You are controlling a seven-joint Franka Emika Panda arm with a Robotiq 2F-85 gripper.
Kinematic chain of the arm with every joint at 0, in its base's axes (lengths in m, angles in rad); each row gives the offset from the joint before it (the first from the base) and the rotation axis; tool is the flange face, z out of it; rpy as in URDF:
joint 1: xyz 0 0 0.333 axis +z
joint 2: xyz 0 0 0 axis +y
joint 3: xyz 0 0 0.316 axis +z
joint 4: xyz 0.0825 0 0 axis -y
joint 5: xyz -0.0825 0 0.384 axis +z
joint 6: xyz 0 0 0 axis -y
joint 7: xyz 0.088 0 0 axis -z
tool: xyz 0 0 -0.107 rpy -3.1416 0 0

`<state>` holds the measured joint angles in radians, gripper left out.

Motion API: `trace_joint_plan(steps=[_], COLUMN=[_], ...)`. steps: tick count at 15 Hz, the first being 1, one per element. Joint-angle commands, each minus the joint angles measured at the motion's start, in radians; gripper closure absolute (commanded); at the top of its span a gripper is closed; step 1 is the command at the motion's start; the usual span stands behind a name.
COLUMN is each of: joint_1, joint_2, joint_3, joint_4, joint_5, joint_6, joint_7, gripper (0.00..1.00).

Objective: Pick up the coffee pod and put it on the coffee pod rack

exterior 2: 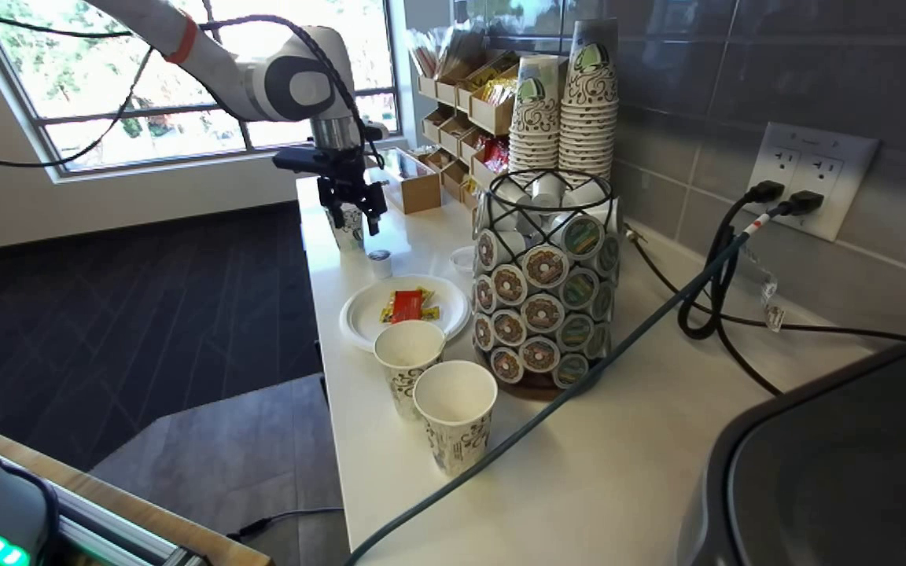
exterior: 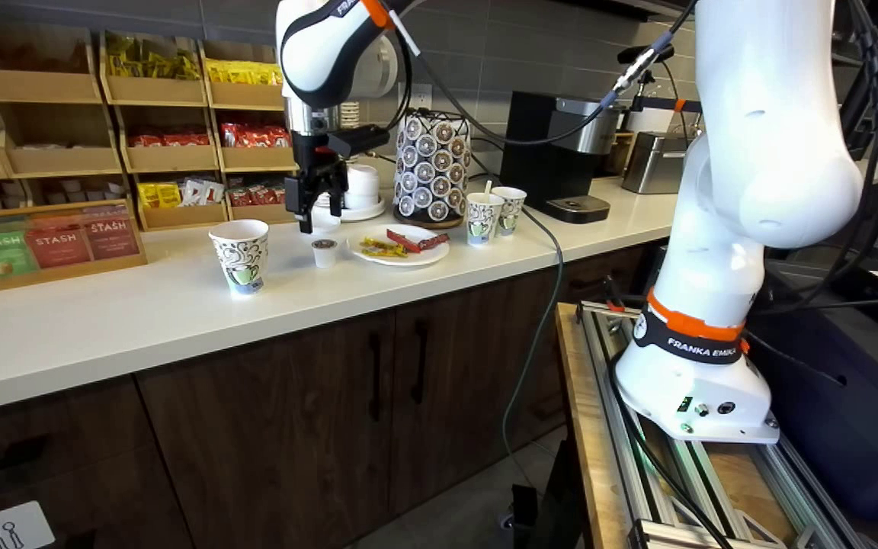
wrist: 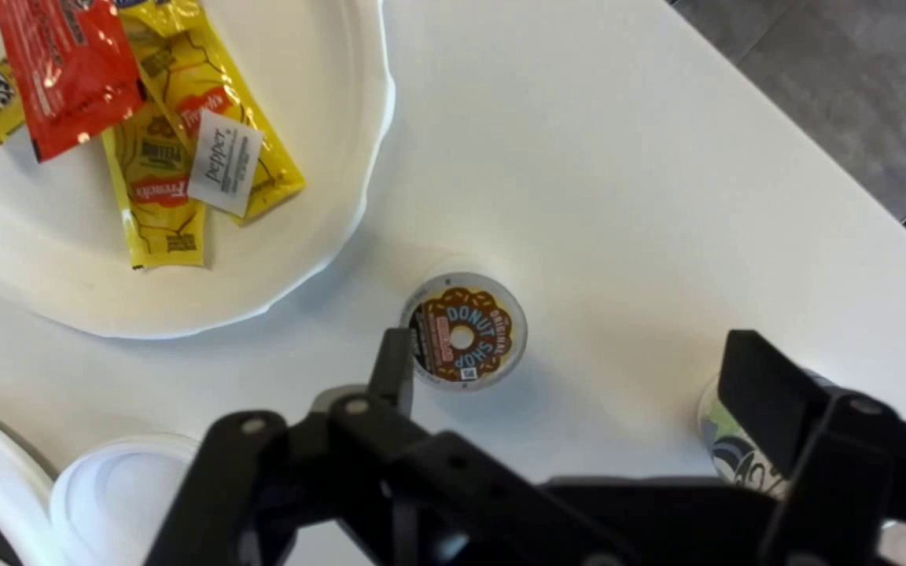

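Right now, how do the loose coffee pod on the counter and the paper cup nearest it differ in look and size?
Size: the coffee pod is smaller; the paper cup is clearly taller and wider.
Top: the pod is covered by a printed lid; the cup is open.
Side: the pod's is plain and whitish; the cup's carries swirls.
Both stand upright on the counter.

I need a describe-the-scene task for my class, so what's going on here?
A robot has its open, empty pincer above the counter, near a pod. The pod stands lid up between the plate and a cup, not yet grasped. The rack, already bearing other pods, stands near the plate. The pod is meant to go there, so grasping it is likely next.
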<state>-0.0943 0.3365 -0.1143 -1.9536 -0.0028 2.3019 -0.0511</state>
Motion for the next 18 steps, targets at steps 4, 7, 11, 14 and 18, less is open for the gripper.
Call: trace_joint_plan(steps=[4,7,11,14,18], joint_1=[-0.010,-0.020,-0.036,-0.044,-0.048], joint_2=[0.163,0.187,0.196,0.198,0.182], joint_3=[-0.001,-0.006,-0.010,-0.007,-0.003], joint_4=[0.147,0.165,0.165,0.168,0.172], joint_5=[-0.017,-0.013,-0.006,-0.001,0.006], joint_6=[-0.044,-0.060,-0.064,-0.079,-0.111], joint_7=[0.037,0.039,0.043,0.040,0.036], gripper=[0.00,0.00,0.00,0.34,0.65])
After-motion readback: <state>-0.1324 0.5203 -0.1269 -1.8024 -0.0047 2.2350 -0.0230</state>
